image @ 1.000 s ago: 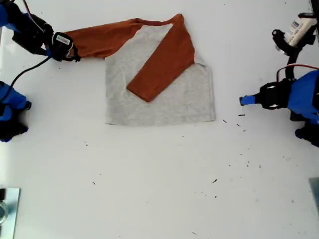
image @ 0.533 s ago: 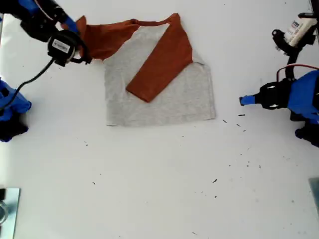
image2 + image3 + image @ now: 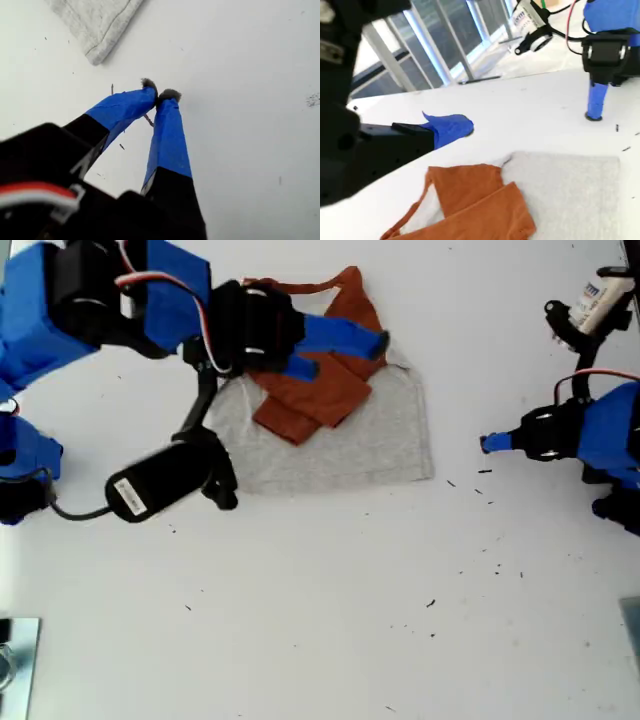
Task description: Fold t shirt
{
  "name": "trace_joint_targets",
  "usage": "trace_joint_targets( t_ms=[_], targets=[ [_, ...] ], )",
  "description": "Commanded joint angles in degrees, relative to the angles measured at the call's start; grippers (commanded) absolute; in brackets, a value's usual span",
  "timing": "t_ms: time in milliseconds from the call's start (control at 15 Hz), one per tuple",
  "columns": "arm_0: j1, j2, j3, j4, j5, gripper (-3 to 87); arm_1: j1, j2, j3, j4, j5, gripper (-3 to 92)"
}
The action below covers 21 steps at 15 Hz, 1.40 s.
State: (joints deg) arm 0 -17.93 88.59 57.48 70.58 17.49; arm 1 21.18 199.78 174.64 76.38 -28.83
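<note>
Starting from the exterior view's left, our second arm reaches in a long line over the white tabletop (image 3: 320, 620) toward the t shirt (image 3: 380, 430). Its blue body is raised and its black wrist is over the shirt's shoulder on that side. A black cylinder with a white label (image 3: 160, 485) hangs under the arm, just beside the shirt's lower corner on the exterior view's left.

Our second gripper (image 3: 345, 345) lies over the upper part of the shirt, near the neckline. One blue finger (image 3: 449, 127) shows in the second wrist view, with nothing on it. The other one we see in the exterior view, and the jaws are apart.

The t shirt lies flat on the tabletop between the two arms, with the grey body spread out. Both rust-orange sleeves (image 3: 310, 395) are folded inward and rest on the grey chest, one overlapping the other.

On the shirt's other side, toward the exterior view's right, our first arm sits low and compact. Our first gripper (image 3: 488, 442) points toward the shirt's lower corner (image 3: 95, 20) but stays apart from it. Its two blue fingers are pressed together at the tips, holding nothing, close to the tabletop.
</note>
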Motion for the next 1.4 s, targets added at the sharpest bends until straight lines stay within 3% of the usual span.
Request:
trace_joint_targets(
  t_ms=[0, 133, 267, 400, 533, 667, 800, 933, 1067, 1200, 1333],
  targets=[
    [-3.3, 19.2, 16.1, -0.2, 0.7, 12.7, 0.0, 0.9, 3.4, 0.0, 0.3, 3.5],
    [-6.2, 41.8, 48.4, -9.0, -0.8, 8.8, 0.0, 0.9, 3.4, 0.0, 0.3, 3.5],
    [-7.5, 59.6, 78.0, -13.7, -8.2, 3.2, 0.1, 0.9, 3.4, 0.0, 0.3, 3.5],
    [-3.0, 70.6, 99.7, -22.4, -13.1, 1.8, 0.2, 0.9, 3.4, 0.0, 0.2, 3.5],
    [-1.1, 80.9, 113.4, -24.1, -19.9, 0.3, 0.2, 0.9, 3.4, 0.0, 0.4, 3.5],
    [-1.5, 96.2, 120.0, -17.9, -21.3, -0.3, 0.1, 0.9, 3.4, 0.1, 1.5, 3.5],
    [-0.4, 99.0, 116.5, -14.7, -22.4, -0.3, -1.1, -0.1, 0.4, -0.4, 5.4, 4.2],
    [2.7, 79.8, 101.8, -10.4, -25.8, 7.9, -2.1, -19.2, -16.3, -1.4, 6.2, 24.6],
    [5.7, 55.3, 79.3, -3.3, -27.3, 21.3, -3.0, -48.6, -41.4, 0.2, 2.0, 34.5],
    [7.9, 39.6, 60.6, 1.9, -26.9, 27.0, -4.4, -65.9, -58.4, 4.1, 0.8, 35.4],
    [9.0, 29.2, 51.8, 3.7, -26.2, 28.5, -5.0, -73.8, -64.1, 5.7, 1.1, 35.3]
  ],
)
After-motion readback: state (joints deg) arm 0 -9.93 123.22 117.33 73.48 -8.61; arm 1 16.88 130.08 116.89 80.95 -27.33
